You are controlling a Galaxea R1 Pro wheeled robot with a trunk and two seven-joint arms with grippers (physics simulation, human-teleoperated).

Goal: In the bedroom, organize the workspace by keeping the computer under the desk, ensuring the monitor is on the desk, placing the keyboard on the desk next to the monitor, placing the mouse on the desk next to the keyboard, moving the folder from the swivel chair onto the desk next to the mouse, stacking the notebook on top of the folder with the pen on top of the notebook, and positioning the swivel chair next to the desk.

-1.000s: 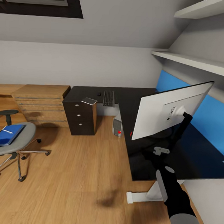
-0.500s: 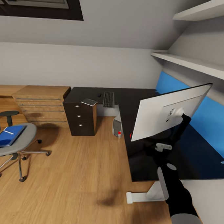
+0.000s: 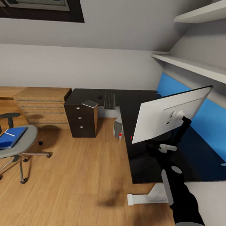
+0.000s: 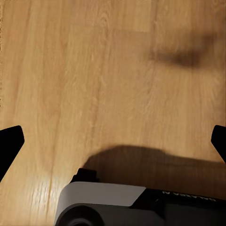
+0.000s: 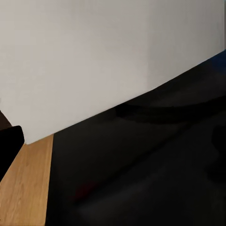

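With the right arm beside the monitor, jaws' state impossible to tell, I judged it needed lowering level onto the worktop.

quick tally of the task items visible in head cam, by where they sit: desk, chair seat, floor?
On the desk: 4, the monitor, the keyboard, the mouse and the notebook.
On the swivel chair seat: 2, the folder and the pen on it.
On the floor: 1, the computer.
Total: 7.
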